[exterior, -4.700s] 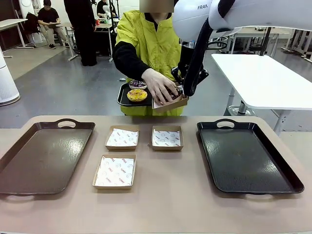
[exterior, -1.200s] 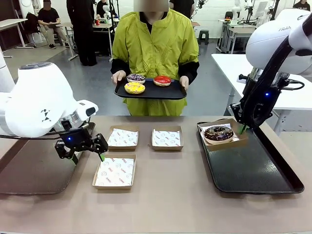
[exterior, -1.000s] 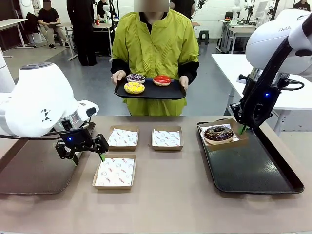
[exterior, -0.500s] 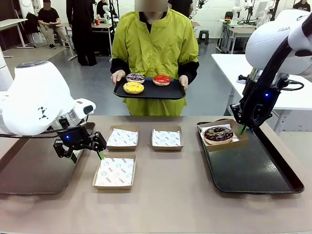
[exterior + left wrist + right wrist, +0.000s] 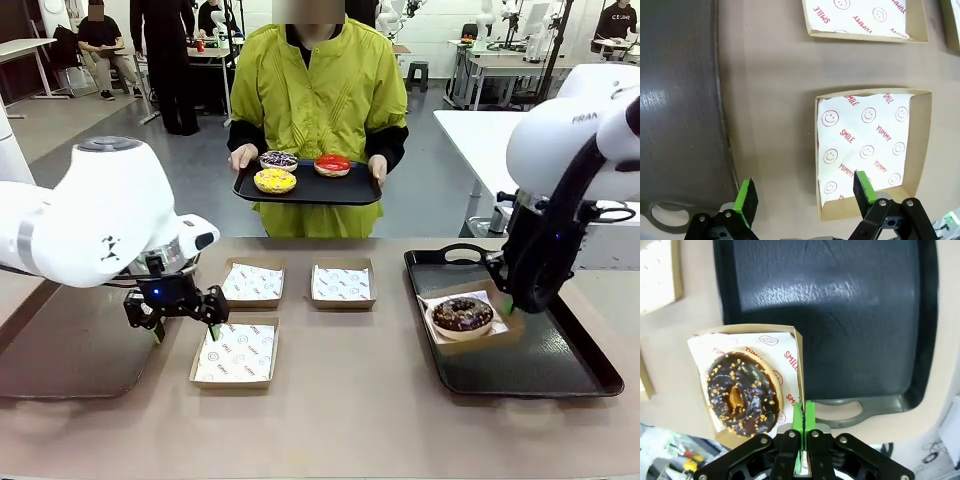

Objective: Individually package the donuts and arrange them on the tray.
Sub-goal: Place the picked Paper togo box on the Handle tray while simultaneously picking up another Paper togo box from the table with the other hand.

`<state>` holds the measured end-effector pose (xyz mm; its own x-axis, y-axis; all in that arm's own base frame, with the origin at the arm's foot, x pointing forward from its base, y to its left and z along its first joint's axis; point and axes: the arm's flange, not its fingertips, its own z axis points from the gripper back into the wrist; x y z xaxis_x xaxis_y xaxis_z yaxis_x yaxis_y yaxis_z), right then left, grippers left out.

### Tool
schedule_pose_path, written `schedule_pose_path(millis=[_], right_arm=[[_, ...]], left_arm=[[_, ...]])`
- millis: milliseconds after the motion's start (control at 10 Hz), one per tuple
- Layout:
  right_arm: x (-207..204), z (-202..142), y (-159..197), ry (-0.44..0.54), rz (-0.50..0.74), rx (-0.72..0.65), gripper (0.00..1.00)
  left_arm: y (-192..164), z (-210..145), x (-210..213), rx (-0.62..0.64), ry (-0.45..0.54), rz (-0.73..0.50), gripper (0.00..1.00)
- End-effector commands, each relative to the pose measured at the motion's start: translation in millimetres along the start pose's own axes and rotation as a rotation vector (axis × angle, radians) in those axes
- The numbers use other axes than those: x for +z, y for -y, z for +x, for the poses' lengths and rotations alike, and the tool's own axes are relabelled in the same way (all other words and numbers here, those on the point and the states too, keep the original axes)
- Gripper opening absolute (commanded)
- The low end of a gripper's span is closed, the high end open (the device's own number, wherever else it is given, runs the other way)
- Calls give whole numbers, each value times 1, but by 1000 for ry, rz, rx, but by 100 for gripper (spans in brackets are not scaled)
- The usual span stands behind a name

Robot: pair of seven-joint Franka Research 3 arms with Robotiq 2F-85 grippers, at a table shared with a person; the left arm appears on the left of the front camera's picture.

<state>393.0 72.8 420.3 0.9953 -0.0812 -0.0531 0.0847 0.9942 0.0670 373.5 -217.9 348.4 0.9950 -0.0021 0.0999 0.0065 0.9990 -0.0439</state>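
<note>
The dark chocolate donut (image 5: 462, 313) lies in a paper-lined cardboard box (image 5: 500, 330) over the right tray (image 5: 530, 365). My right gripper (image 5: 507, 303) is shut on that box's right wall. In the right wrist view the pinched fingers (image 5: 803, 412) clamp the box wall (image 5: 799, 357) beside the donut (image 5: 742, 392). My left gripper (image 5: 185, 328) hangs open over the left edge of the near empty box (image 5: 235, 352); in the left wrist view its jaws (image 5: 805, 187) straddle that box's (image 5: 865, 155) edge. Yellow (image 5: 273, 180), red (image 5: 332, 164) and sprinkled (image 5: 279, 159) donuts sit on the person's tray (image 5: 350, 190).
Two more empty lined boxes (image 5: 251, 283) (image 5: 342, 283) stand mid-table. A brown tray (image 5: 70, 340) lies at the left, under my left arm. The person stands at the far edge, both hands on the black serving tray. The right tray's near half is bare.
My right gripper has carried the boxed chocolate donut from the right tray's far corner down toward its near middle. My left gripper has edged slightly right, toward the near box.
</note>
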Motion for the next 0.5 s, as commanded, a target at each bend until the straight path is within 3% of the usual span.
schedule_pose_path(millis=[0, 400], right_arm=[[-6, -11, 0, 47, -54, -31, 1], [-25, -8, 11, 89, -39, -45, 1]], left_arm=[[17, 9, -7, 17, -5, 65, 100], [23, 11, -24, 14, -31, 101, 100]])
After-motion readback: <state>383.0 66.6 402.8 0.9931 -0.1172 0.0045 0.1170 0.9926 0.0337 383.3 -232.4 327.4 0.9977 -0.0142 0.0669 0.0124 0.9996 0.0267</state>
